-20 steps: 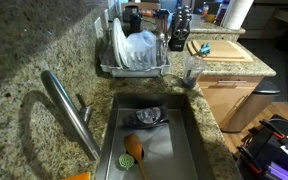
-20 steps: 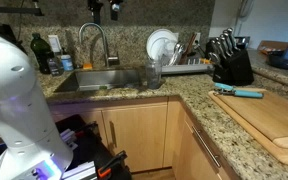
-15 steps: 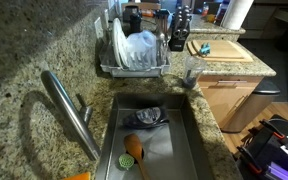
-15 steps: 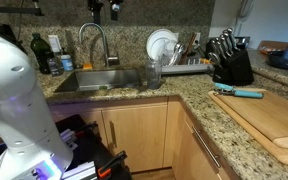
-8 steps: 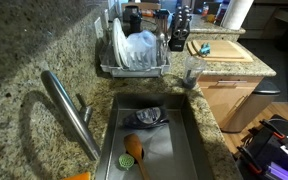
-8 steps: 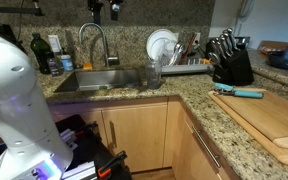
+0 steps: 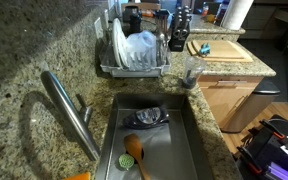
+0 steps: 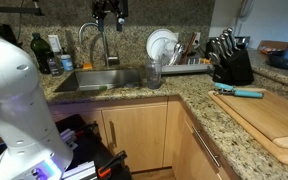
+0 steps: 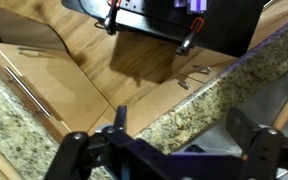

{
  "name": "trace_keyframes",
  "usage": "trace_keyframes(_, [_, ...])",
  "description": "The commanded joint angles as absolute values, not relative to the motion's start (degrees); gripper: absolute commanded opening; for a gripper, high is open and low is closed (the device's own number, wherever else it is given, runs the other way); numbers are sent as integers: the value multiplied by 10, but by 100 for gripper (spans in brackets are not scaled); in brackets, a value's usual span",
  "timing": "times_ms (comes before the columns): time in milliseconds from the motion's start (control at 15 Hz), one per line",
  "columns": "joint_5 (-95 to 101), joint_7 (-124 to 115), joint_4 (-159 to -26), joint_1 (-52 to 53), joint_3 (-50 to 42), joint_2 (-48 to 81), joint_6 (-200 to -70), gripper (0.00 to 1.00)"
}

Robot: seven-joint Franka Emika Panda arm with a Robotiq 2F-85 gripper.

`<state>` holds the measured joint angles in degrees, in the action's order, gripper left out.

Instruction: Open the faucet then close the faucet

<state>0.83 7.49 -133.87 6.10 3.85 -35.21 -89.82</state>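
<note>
The faucet (image 7: 68, 112) is a long brushed-metal spout at the left of the sink, with a thin lever handle (image 7: 83, 104) on its base. It also shows as an arch behind the sink in an exterior view (image 8: 82, 44). My gripper (image 8: 110, 13) hangs well away from the faucet, not touching it. In the wrist view the gripper (image 9: 182, 125) is open and empty, its two dark fingers wide apart over the granite counter edge. The faucet does not show in the wrist view.
The sink (image 7: 187, 140) holds a green brush (image 7: 134, 155) and a dark dish. A wire dish rack (image 7: 134, 52) with plates, a glass (image 8: 154, 72), a knife block (image 8: 229, 60) and a cutting board (image 8: 274, 112) stand on the counter. Bottles (image 8: 44, 52) stand left of the faucet.
My gripper has come down and slightly right, and now shows larger in an exterior view. The faucet, lever and sink contents look unchanged.
</note>
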Motion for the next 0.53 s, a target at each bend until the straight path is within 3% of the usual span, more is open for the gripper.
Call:
trace_keyframes(0, [-48, 110, -1305, 113, 59, -230, -972, 100])
trace_keyframes(200, [-53, 119, -1217, 146, 98, -111, -946, 100])
trace_keyframes(267, [-50, 100, -1291, 133, 89, -189, -974, 100])
trace_keyframes(467, [-50, 100, -1234, 145, 109, -117, -967, 100])
